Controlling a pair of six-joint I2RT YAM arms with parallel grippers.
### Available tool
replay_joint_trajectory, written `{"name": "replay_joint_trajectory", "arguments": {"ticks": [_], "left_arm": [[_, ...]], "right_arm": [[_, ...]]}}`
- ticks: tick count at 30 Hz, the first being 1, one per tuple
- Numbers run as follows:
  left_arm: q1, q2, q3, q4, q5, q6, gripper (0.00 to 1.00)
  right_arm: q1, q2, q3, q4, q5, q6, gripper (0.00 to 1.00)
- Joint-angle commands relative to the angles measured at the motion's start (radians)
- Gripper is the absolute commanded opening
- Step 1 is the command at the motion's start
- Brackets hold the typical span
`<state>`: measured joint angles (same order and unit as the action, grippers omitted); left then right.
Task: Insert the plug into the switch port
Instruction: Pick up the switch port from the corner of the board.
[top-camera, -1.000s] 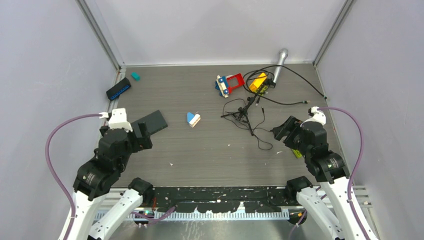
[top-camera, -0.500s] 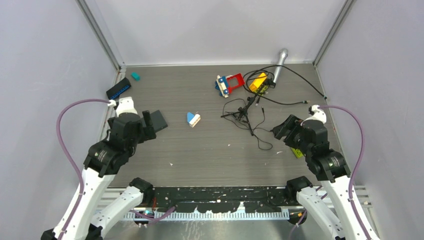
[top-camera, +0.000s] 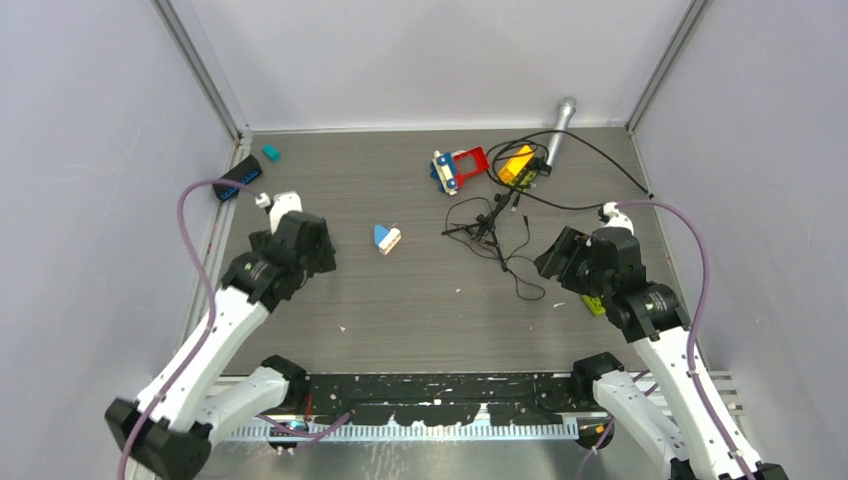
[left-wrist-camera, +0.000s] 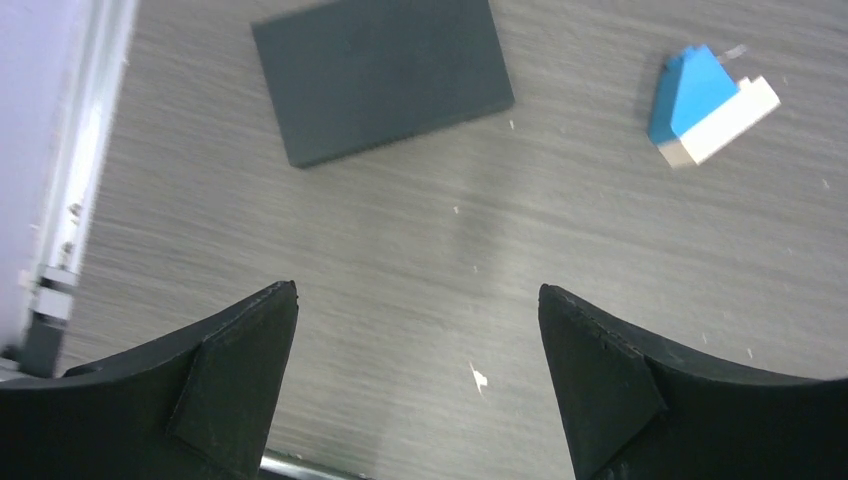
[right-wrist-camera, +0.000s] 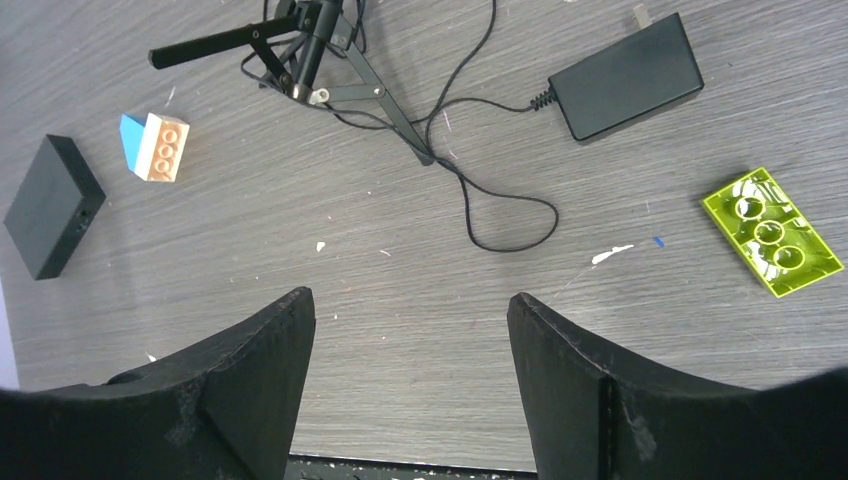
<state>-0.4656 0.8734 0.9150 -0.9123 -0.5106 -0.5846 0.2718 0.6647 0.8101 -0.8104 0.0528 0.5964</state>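
The switch (left-wrist-camera: 385, 75) is a flat black box lying on the table. It shows ahead of my left gripper (left-wrist-camera: 415, 290), which is open and empty. In the top view the left gripper (top-camera: 305, 245) hovers over the switch and hides it. The right wrist view shows the switch (right-wrist-camera: 50, 205) at far left, with a small round port on its side. A black power adapter (right-wrist-camera: 625, 75) lies ahead of my right gripper (right-wrist-camera: 410, 295), which is open and empty. The adapter's thin cable (right-wrist-camera: 540, 97) loops into a tangle. Its plug end cannot be made out. The right gripper (top-camera: 562, 258) covers the adapter from above.
A small black tripod (right-wrist-camera: 300, 50) lies tangled in the cable. A blue and tan brick (left-wrist-camera: 705, 110) sits mid-table and a lime brick (right-wrist-camera: 770, 230) at the right. A black and blue box (top-camera: 237, 180), a teal block (top-camera: 271, 152), toy bricks (top-camera: 460, 168) and a microphone (top-camera: 558, 130) lie at the back.
My left arm has reached forward and right until its gripper covers the switch. My right gripper has shifted slightly left and forward. No object has moved.
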Motion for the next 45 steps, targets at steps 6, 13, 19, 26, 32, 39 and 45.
{"name": "replay_joint_trajectory", "arguments": {"ticks": [6, 13, 19, 26, 32, 39, 45], "left_arm": [[0.025, 0.439, 0.212, 0.437, -0.42, 0.362, 1.0], [0.184, 0.858, 0.538, 0.548, -0.309, 0.664, 1.0], [0.302, 1.069, 0.738, 0.578, -0.268, 0.802, 1.0], [0.398, 1.26, 0.761, 0.799, -0.36, 1.04, 1.0], [0.458, 1.365, 0.789, 0.863, -0.298, 1.054, 1.0], [0.461, 1.548, 0.939, 0.869, -0.278, 1.141, 1.0], [0.519, 1.641, 1.026, 0.8, -0.262, 1.112, 1.0]], "right_arm": [[0.002, 0.013, 0.036, 0.024, -0.092, -0.027, 0.75], [0.003, 0.012, -0.005, 0.059, -0.141, -0.022, 0.75], [0.003, 0.041, 0.008, 0.05, -0.19, -0.032, 0.75], [0.002, 0.049, 0.002, 0.05, -0.228, -0.038, 0.75], [0.003, 0.09, 0.002, 0.054, -0.277, -0.049, 0.75], [0.002, 0.117, 0.007, 0.042, -0.271, -0.048, 0.75], [0.002, 0.118, 0.009, 0.033, -0.24, -0.043, 0.75]]}}
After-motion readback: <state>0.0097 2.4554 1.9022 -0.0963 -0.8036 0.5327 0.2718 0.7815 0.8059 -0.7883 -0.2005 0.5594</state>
